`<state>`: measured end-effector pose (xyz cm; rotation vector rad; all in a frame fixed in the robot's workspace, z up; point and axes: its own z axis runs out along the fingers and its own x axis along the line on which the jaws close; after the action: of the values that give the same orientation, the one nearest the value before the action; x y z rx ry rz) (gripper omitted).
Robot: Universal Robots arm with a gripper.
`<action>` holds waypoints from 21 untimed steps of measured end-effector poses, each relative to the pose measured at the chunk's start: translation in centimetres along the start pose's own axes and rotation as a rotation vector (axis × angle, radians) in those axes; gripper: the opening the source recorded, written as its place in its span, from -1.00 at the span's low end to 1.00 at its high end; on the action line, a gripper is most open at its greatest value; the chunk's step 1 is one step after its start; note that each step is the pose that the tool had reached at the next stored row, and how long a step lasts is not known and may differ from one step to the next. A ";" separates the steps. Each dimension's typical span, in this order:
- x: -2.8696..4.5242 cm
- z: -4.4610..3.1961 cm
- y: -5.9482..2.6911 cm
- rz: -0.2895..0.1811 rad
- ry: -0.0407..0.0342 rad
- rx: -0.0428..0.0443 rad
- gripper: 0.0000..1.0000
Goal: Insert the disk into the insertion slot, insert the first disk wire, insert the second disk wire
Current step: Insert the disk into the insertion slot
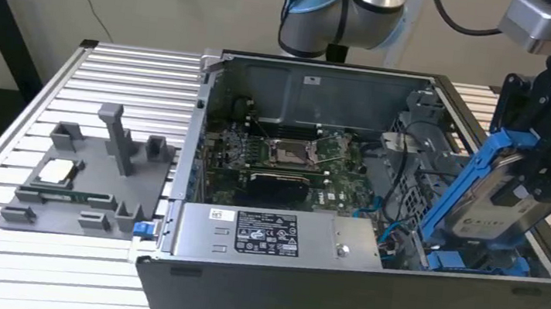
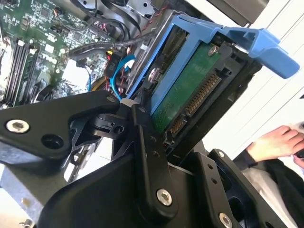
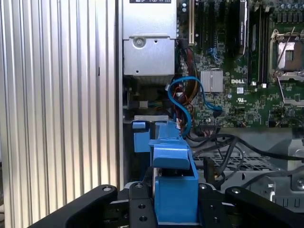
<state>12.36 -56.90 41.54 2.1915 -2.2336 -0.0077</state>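
One gripper [image 1: 543, 179] is clamped on the disk [image 1: 493, 207], holding it steeply tilted with its lower end just inside the open computer case [image 1: 342, 302], on the exterior view's right.

Blue-framed silver-grey disk [image 1: 500, 202], green motherboard [image 1: 229, 154]
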 end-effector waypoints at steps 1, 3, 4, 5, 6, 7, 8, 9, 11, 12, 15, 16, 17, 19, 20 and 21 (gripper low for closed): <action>0.00 0.10 -0.02 0.000 0.0000 0.0000 -0.35; 0.01 0.28 -0.06 0.000 0.0000 0.0000 -0.35; 0.01 0.38 -0.08 0.000 0.0000 0.0000 -0.35; 0.01 0.47 -0.10 0.000 -0.0001 0.0000 -0.35; 0.01 0.56 -0.12 0.000 0.0000 0.0000 -0.35; 0.01 0.66 -0.14 0.000 -0.0001 0.0000 -0.35; 0.02 0.80 -0.16 0.000 -0.0001 0.0000 -0.35; 0.02 0.97 -0.17 0.000 0.0002 0.0000 -0.35; 0.02 1.33 -0.18 0.000 0.0000 0.0000 -0.35; 0.02 1.51 -0.19 0.000 -0.0001 0.0000 -0.35; 0.02 2.05 -0.20 0.000 0.0000 0.0000 -0.35; 0.02 2.23 -0.21 0.000 0.0000 0.0000 -0.35; 0.01 2.43 -0.21 0.000 0.0000 0.0000 -0.35; 0.01 2.77 -0.22 0.000 0.0000 0.0000 -0.35; 0.01 2.92 -0.22 0.000 0.0000 0.0000 -0.35; 0.01 3.02 -0.22 0.000 0.0000 0.0000 -0.35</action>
<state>12.54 -56.94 38.52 2.1915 -2.2336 -0.0077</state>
